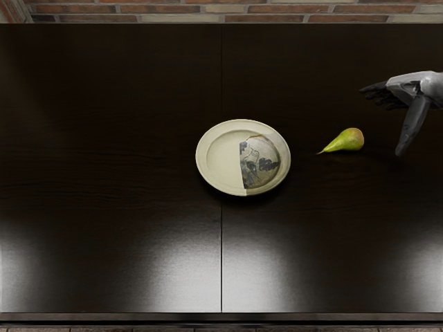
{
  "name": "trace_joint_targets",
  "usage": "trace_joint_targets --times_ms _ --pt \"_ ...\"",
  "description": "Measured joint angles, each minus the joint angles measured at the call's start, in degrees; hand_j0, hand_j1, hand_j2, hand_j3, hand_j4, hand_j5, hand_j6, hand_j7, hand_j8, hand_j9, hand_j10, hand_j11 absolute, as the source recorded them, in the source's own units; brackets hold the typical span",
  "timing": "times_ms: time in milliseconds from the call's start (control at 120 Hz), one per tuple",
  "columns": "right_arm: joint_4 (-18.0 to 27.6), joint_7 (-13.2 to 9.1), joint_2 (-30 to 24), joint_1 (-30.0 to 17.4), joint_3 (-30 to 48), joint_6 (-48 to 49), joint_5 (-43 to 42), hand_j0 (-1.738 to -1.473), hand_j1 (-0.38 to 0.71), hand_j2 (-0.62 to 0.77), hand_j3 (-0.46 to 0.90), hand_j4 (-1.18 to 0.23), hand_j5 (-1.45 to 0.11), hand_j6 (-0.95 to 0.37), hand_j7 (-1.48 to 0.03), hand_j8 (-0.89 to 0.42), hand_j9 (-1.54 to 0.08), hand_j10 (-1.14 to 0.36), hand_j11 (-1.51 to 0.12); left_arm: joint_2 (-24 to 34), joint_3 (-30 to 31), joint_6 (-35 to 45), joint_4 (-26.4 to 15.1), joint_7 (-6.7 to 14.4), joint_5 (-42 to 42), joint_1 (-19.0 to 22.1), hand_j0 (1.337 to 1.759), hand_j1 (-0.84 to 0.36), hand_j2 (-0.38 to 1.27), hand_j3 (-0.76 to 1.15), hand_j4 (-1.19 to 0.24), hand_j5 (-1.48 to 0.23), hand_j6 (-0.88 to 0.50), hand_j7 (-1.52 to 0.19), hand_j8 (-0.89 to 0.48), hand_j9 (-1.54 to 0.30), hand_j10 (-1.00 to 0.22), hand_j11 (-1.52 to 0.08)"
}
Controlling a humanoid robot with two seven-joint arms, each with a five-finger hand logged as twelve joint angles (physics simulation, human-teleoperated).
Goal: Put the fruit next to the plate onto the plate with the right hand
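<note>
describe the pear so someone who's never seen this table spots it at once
On the dark table, find the cream plate near the middle. To its right, clear of the rim, lies the pear, between plate and right hand. It is the only yellow-green thing, stem end pointing at the plate.

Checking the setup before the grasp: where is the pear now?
In the head view, the pear lies on the table right of the plate, between it and the right hand.

A glossy, near-black table point(104, 104) fills the scene, a thin seam point(221, 263) running down its middle. Pale patches of reflected light point(173, 273) pool toward its near edge, and a red brick wall point(208, 10) runs behind.
</note>
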Motion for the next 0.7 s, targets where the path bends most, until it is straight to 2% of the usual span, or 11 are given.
trace_joint_targets --times_ms 250,350,450,700 --pt "0.2 -0.41 0.15 1.52 0.5 0.0 -0.12 -1.658 -0.35 0.0 0.0 0.0 0.0 -0.01 0.0 0.0 0.0 0.0 0.0 0.0 0.0 0.0 0.0 0.0 0.0 0.0 1.658 0.33 0.0 0.0 -0.02 -0.03 -0.02 -0.03 -0.02 -0.03 -0.02 -0.03" --pt "0.42 -4.4 1.19 3.02 0.41 0.0 -0.11 -1.658 -0.35 0.0 0.0 0.0 0.0 -0.01 0.0 0.0 0.0 0.0 0.0 0.0 0.0 0.0 0.0 0.0 0.0 0.0 1.658 0.33 0.0 0.0 -0.02 -0.03 -0.02 -0.03 -0.02 -0.03 -0.02 -0.03" --pt "1.03 -6.38 2.77 3.51 0.57 0.0 -0.5 -1.658 -0.35 0.0 0.0 0.0 0.0 -0.01 0.0 0.0 0.0 0.0 0.0 0.0 0.0 0.0 0.0 0.0 0.0 0.0 1.658 0.32 0.0 0.0 -0.02 -0.03 -0.02 -0.03 -0.02 -0.03 -0.02 -0.03" --pt "13.99 -7.5 3.89 4.21 0.47 -0.01 -13.07 -1.658 -0.35 0.0 0.0 0.0 0.0 -0.01 0.0 0.0 0.0 0.0 0.0 0.0 0.0 0.0 0.0 0.0 0.0 0.0 1.658 0.33 0.0 0.0 -0.02 -0.03 -0.02 -0.03 -0.02 -0.03 -0.02 -0.03"
